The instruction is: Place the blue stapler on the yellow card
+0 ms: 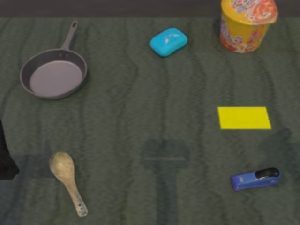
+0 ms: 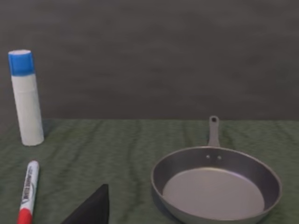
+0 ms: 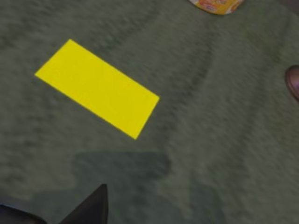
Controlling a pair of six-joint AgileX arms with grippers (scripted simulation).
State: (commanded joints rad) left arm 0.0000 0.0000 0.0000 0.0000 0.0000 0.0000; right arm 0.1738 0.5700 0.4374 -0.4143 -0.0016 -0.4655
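The blue stapler (image 1: 255,179), with its glossy black end pointing right, lies flat near the front right of the table. The yellow card (image 1: 244,117) lies flat a little behind it, with bare cloth between the two. The right wrist view looks down on the yellow card (image 3: 98,88) from above; only a dark wedge of my right gripper (image 3: 93,210) shows at that view's edge, and the stapler's black end shows at its bottom left corner. In the top view my right arm is out of sight. My left arm (image 1: 5,159) sits parked at the table's left edge, far from both things.
A grey frying pan (image 1: 54,75) sits back left and a wooden spoon (image 1: 68,180) front left. A cyan soap-like block (image 1: 168,41) and a printed yellow-orange cup (image 1: 247,23) stand at the back. The left wrist view shows a white blue-capped bottle (image 2: 26,98) and a red marker (image 2: 28,193).
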